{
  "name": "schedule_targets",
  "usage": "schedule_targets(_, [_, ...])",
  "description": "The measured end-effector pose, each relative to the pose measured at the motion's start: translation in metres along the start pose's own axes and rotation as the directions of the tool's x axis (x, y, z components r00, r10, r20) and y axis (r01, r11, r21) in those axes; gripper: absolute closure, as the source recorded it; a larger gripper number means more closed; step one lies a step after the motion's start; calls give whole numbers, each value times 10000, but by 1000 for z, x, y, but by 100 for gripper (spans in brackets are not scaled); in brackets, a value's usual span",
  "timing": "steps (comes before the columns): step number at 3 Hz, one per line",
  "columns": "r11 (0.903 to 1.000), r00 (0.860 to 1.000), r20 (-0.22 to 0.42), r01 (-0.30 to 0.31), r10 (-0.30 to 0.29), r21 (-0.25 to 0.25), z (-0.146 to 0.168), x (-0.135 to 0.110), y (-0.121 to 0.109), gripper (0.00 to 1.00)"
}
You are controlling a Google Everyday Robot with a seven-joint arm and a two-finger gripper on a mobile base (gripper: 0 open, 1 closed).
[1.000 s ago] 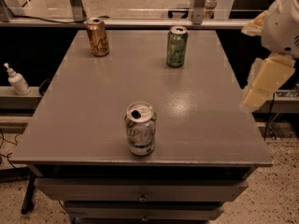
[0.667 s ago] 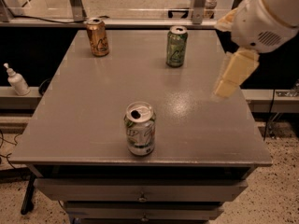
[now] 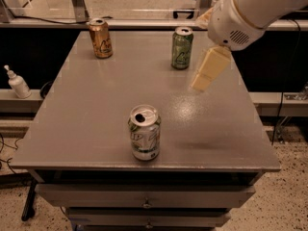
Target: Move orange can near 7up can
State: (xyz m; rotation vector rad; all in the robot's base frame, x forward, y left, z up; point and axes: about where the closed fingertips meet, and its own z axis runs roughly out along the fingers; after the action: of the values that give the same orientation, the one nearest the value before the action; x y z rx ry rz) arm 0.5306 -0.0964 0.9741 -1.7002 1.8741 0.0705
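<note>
The orange can [image 3: 100, 38] stands upright at the far left corner of the grey table [image 3: 96, 109]. The 7up can [image 3: 144, 132], white-silver with green lettering and an opened top, stands upright near the front edge at the middle. My gripper [image 3: 199, 52] hangs in the air above the right part of the table, just right of a green can, with its cream fingers [image 3: 210, 69] spread open and empty. It is far from the orange can and touches nothing.
An all-green can [image 3: 182, 47] stands at the far middle-right, close to my gripper. A white pump bottle [image 3: 18, 83] stands on a ledge to the left of the table. A rail runs behind the table, and drawers [image 3: 144, 203] sit below its front edge.
My arm has swung in from the right edge to over the table, toward the left and near the green can. The cans have not moved.
</note>
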Motion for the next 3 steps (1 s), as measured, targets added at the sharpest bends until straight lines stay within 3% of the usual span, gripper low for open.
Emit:
schedule_targets(1, [9996,9995,200,-263,261,133,22,-12,-6,0])
schedule_targets(3, [9922,9839,1332,-1230,1193,197,122,-88,-44,0])
